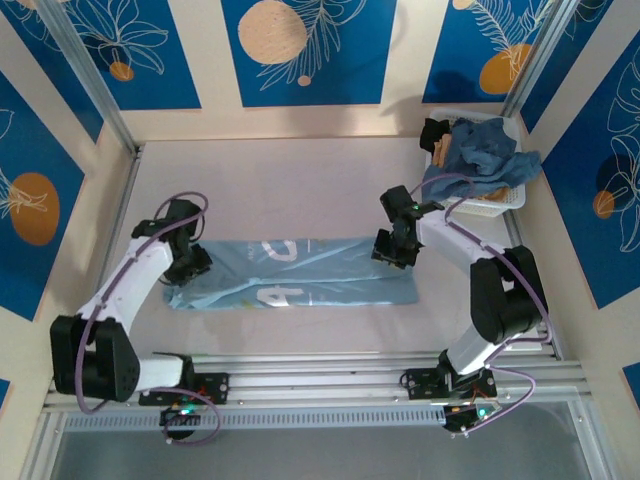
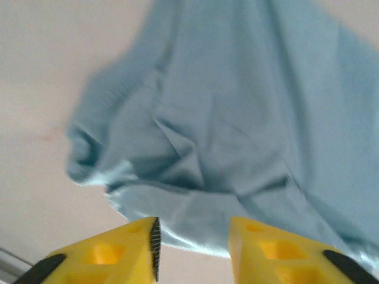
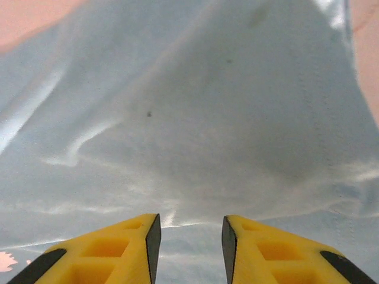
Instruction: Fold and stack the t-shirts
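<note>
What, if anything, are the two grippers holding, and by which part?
Nothing is held. The left gripper and the right gripper are both open, one over each end of the pale sky-blue cloth t-shirt.

**Robot manipulation laboratory cell.** Two arms, left [image 1: 130, 270] and right [image 1: 470, 250], are bolted to aluminium rails [image 1: 320, 372] at the near edge of a pale counter [image 1: 290, 180], with purple cables [image 1: 190, 195] looped along them. The counter is boxed in by slotted metal posts [image 1: 87, 75] and wall panels [image 1: 300, 50] printed with blue leaf and orange disc motifs, forming a purpose-built test enclosure.
</note>
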Robot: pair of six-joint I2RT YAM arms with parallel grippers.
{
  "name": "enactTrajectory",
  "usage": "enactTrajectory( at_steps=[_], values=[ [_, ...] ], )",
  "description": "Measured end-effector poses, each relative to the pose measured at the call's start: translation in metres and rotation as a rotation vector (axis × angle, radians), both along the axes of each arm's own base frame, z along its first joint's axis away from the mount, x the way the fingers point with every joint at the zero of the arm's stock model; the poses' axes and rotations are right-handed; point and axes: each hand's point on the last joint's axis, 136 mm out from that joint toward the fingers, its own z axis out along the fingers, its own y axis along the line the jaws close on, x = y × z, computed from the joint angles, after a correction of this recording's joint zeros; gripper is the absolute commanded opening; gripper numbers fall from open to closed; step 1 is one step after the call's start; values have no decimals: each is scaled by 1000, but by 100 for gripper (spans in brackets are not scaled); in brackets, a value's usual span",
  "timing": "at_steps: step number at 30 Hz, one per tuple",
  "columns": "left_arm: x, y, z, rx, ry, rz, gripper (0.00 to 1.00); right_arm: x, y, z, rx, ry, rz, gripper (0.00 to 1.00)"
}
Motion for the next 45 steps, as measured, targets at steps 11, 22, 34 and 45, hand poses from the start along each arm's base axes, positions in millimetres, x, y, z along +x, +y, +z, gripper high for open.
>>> enactTrajectory(
  at_steps=[11,22,34,45],
  values=[
    [-2,4,-80,-64,269,142,14,8,-13,-34,-33,112,10,34],
    [44,16,-79,-3,267,70,13,6,-21,-52,-106,233,-33,34],
    [240,-12,-71,-117,-13,21,38,-90,29,-53,-95,353,-23,34],
    [343,-106,5,-274,-343,-144,55,-95,88,-11,6,275,60,39]
  ],
)
